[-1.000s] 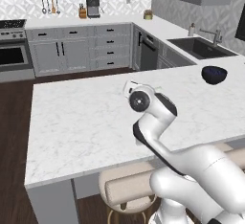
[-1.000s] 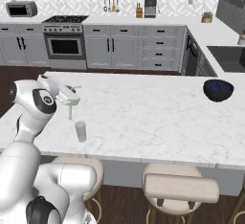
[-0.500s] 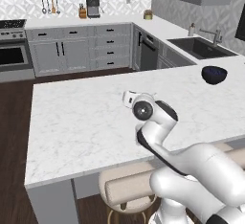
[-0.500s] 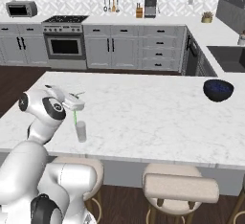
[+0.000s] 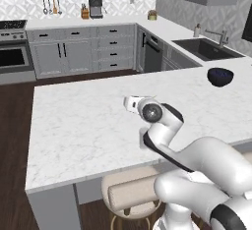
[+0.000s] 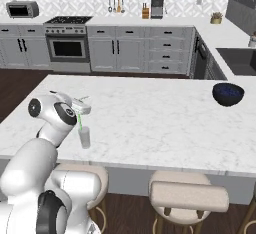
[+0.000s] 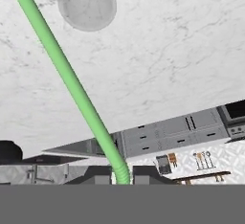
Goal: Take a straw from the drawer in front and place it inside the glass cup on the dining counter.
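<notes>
Green straw [image 7: 72,82] clamped in gripper [image 6: 81,107], jaws closed on its ribbed bendy end. Held roughly upright just above glass cup [image 6: 84,137] in right base view, lower tip at or barely past the rim; cannot tell whether tip is inside yet. In hand view, shaft running diagonally from the jaws toward the cup's side, tip cut off by the picture edge, cup mouth offset to one side of the shaft.

Judged step in hand: lowering and seating straw in cup. To be done well: tip centred over the opening before further descent; shaft kept near vertical to avoid catching the rim; descent slow, since cup is light and likely to tip or slide under a sideways push; release only once tip is well below rim, with straw then free to lean against the wall. Straw much taller than cup, so toppling on release is a risk.

Containers: glass cup standing upright on white marble bench [image 6: 160,118] near its front edge, apparently empty apart from whatever of the straw has entered. Dark blue bowl [image 6: 228,94] well apart toward the far right of the bench, contents not discernible.
</notes>
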